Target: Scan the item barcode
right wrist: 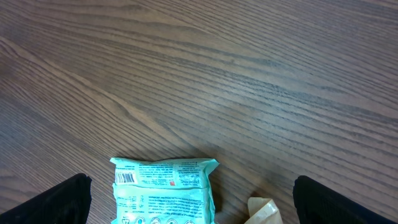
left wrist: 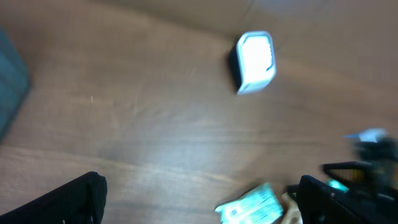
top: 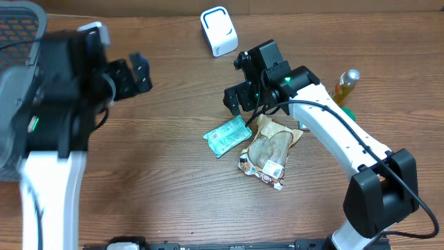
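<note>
Looking down over the wooden table, I hold both pincers released, jaws spread wide with nothing between them. The grey mesh basket sits at the far left corner, and my left pincer hangs above bare wood near it, well apart from the packets. The brown snack packet, the larger of the two, lies flat around the middle of the table, under my right arm. Just beside it on its left lies the teal packet; whether their edges touch or overlap I cannot tell. My right pincer hovers over the teal packet's far end; in the wrist view the packet lies on the wood between my two fingers, and neither one touches it. The white scanner stands near the far edge, well apart from both packets. A yellowish bottle with a silver cap sits to the right, behind my right arm. A small barcode faces up at the corner of the teal packet
</note>
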`<state>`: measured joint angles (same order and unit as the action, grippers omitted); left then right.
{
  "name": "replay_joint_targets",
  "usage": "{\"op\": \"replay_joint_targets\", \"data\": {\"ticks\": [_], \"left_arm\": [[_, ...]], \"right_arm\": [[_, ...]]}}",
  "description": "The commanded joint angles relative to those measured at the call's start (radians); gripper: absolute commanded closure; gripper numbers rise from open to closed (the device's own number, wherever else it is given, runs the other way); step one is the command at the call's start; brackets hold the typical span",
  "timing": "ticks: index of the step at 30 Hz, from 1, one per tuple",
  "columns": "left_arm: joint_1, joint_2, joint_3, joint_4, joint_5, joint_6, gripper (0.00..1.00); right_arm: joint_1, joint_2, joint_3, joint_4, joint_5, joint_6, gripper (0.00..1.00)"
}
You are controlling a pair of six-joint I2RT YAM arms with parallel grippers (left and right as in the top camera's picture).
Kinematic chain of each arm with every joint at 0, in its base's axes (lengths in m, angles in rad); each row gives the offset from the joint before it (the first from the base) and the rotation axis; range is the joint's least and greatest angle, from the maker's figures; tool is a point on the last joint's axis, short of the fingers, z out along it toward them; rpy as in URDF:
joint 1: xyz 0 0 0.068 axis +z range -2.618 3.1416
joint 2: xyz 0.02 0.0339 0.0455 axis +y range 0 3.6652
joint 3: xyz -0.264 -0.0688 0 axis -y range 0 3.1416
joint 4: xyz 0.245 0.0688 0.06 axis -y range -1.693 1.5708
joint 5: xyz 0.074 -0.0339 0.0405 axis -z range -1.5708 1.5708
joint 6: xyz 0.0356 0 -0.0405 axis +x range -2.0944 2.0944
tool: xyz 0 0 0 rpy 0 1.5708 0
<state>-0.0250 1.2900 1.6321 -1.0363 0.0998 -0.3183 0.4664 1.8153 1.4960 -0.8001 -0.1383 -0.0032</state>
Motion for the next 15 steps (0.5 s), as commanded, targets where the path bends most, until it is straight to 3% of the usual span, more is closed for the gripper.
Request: {"op": "replay_joint_targets", "data": {"ticks": [1, 15], "left_arm": [[0.000, -0.126, 0.013, -0.003, -0.006, -0.003, 0.00], [-0.001, -0.315, 0.011, -0.008, -0.006, -0.003, 0.00]], "right_arm": [[-0.002, -0.002, -0.005, 0.006, 0.006, 0.003, 0.00], [-0.002, -0.002, -0.005, 0.006, 0.006, 0.003, 0.00]]}}
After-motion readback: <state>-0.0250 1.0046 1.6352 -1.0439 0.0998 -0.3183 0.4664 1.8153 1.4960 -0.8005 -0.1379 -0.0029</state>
